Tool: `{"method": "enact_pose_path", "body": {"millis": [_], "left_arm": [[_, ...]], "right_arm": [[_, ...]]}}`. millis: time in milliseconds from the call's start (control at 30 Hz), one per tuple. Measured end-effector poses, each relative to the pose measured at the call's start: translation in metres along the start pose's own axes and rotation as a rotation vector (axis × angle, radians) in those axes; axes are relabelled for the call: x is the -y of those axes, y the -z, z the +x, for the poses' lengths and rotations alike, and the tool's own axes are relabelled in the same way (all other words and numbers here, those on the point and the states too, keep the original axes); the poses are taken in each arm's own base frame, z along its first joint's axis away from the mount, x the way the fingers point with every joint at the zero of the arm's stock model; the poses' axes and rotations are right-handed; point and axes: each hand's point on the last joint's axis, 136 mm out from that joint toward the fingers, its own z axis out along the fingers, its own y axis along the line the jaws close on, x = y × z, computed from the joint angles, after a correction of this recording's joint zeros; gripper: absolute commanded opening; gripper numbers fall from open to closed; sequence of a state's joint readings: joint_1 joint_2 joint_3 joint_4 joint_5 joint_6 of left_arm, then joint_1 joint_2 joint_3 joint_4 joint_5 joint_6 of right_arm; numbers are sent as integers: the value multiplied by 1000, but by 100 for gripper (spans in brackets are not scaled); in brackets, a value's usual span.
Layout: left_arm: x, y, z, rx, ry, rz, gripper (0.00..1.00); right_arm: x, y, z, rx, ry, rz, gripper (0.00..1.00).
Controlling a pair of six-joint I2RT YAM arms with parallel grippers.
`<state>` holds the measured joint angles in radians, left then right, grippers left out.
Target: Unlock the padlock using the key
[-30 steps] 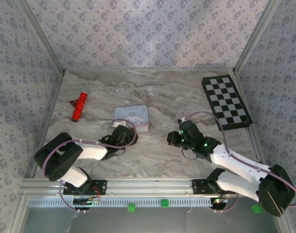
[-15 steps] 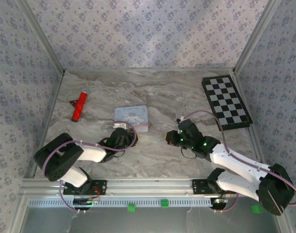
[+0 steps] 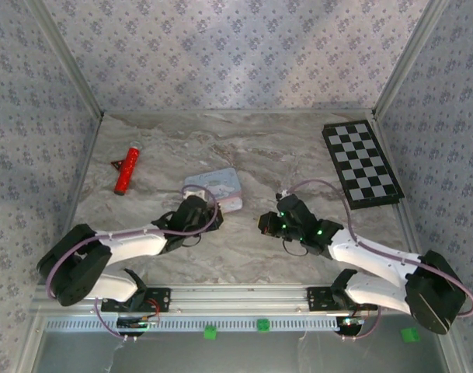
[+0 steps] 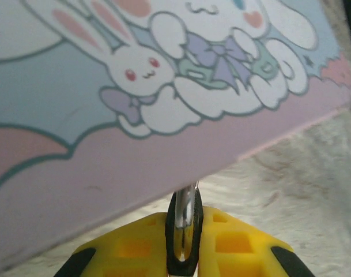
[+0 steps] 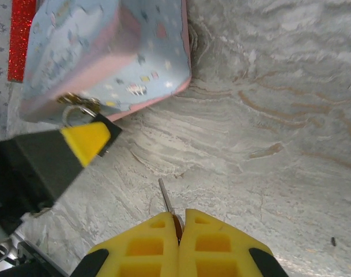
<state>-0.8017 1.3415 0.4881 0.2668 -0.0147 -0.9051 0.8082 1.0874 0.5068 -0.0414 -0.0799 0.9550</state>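
Observation:
The pale blue cartoon tin (image 3: pixel 215 187) lies left of centre on the marble table, its lid (image 4: pixel 163 69) close below the left wrist camera. The padlock (image 4: pixel 185 222) hangs from the tin's near edge; its small shackle (image 5: pixel 73 114) loops through a gold hasp. My left gripper (image 3: pixel 195 214) is shut on the padlock's dark body, which stands edge-on between the yellow fingers (image 4: pixel 135 242). My right gripper (image 3: pixel 268 224) is shut on the key (image 5: pixel 167 200), whose thin blade sticks out toward the tin, with bare table between it and the padlock.
A red glittery tube (image 3: pixel 126 169) lies at the far left with a small dark triangle beside it. A black-and-white checkerboard (image 3: pixel 362 163) sits at the back right. Patterned walls close in three sides. Bare marble (image 5: pixel 267 115) lies to the right of the tin.
My right gripper has moved left with the key, closer to the tin. The left arm has stretched forward and higher, and the tin has turned slightly with the padlock held.

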Motion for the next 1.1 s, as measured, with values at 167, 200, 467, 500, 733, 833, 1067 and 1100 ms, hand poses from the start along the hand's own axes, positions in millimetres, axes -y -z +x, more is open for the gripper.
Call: {"method": "enact_pose_path", "body": {"millis": [167,200,467,500,733,833,1067,1100], "left_arm": [[16,3,-1,-50,33,23,11],[15,2,2,-64,39,19,11],[1,-9,30,-189,116,-21,8],[1,-10,32,-200,129,-23,8],[11,-17,39,-243,227,26,8],[15,-20,40,-252,253,46,8],[21,-22,37,-247,275,77,8],[22,-22,37,-247,276,78,8]], "right_arm": [[6,-11,8,-20,-34,1,0],[6,-11,8,-20,-37,-2,0],[-3,-15,9,-6,-54,-53,0],[-2,-16,11,-8,-59,-57,0],[8,-25,27,-30,-100,-65,0],[7,-27,28,-24,-123,-85,0],[3,-38,34,-36,-201,-131,0],[2,-39,35,-36,-208,-136,0]]}}
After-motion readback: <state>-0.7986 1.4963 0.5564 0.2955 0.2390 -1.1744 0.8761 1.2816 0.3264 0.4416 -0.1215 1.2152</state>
